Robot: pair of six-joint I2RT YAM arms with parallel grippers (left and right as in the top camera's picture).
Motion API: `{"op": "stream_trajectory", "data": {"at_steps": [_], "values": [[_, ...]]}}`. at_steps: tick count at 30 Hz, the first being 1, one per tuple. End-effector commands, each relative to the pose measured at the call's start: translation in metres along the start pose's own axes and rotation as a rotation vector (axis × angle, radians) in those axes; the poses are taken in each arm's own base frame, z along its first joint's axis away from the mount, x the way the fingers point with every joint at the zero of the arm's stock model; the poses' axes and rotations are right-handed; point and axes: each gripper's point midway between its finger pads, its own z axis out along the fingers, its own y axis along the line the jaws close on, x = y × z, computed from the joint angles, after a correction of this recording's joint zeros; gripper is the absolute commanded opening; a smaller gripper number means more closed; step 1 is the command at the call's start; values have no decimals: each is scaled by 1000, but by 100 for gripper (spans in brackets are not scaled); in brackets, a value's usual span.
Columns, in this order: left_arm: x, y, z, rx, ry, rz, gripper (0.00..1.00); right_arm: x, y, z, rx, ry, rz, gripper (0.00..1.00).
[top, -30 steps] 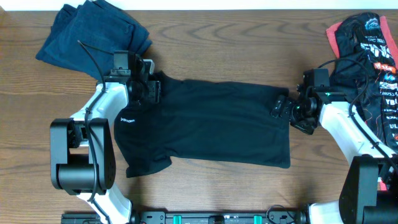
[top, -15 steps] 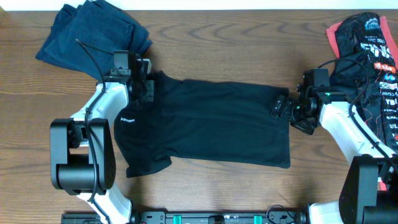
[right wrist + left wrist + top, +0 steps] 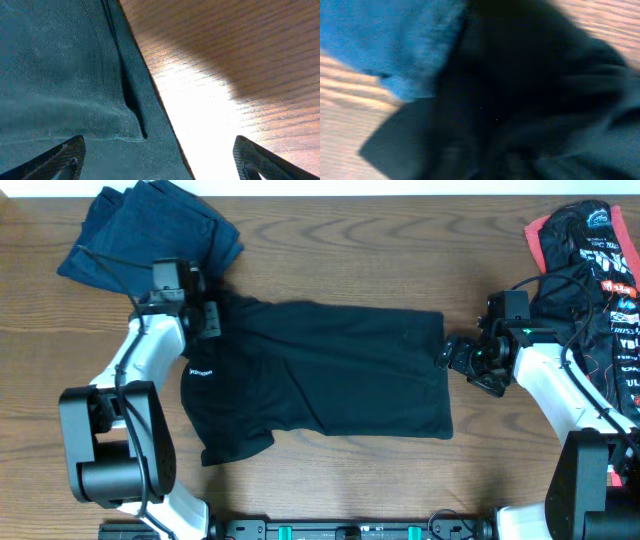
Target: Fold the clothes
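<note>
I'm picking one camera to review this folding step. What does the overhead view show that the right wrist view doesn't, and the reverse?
Only overhead: the whole black shirt partly folded over on itself, a blue garment at the far left, a lettered black-and-red garment at the far right, and the left gripper at the shirt's upper left corner. Only right wrist: the shirt's stitched hem and weave up close, with its own fingers spread wide and nothing clamped between them. Both: the right gripper beside the shirt's right edge on the wooden table.
</note>
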Motion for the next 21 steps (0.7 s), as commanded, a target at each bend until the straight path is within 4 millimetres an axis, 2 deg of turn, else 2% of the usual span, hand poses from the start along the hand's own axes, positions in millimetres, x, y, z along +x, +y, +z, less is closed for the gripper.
{"op": "stream_trajectory", "data": {"at_steps": [1,2,7,9,10,12,15,19,21], "values": [[-16,11,-11,-38,-44,-35,91,-2,3,-1,3,-4,-7,92],[-16,11,-11,-38,-42,-35,98,-2,3,-1,3,-4,-7,92],[-14,11,-15,-38,-34,-61,98,-1,4,0,1,-4,-10,92],[-11,12,-18,-39,-24,-68,98,0,7,0,-5,-3,-18,89],[-8,13,-22,-44,-15,-80,98,2,10,0,-8,1,-27,76],[-5,16,-30,-60,-7,-115,98,5,15,1,-10,5,-44,60],[-5,17,-50,-59,-18,-183,98,10,24,3,-17,8,-77,49],[-10,18,-87,-49,-75,-262,98,16,32,6,-17,16,-110,36],[-11,18,-104,-44,-99,-268,98,18,33,10,-11,25,-117,26]]}}
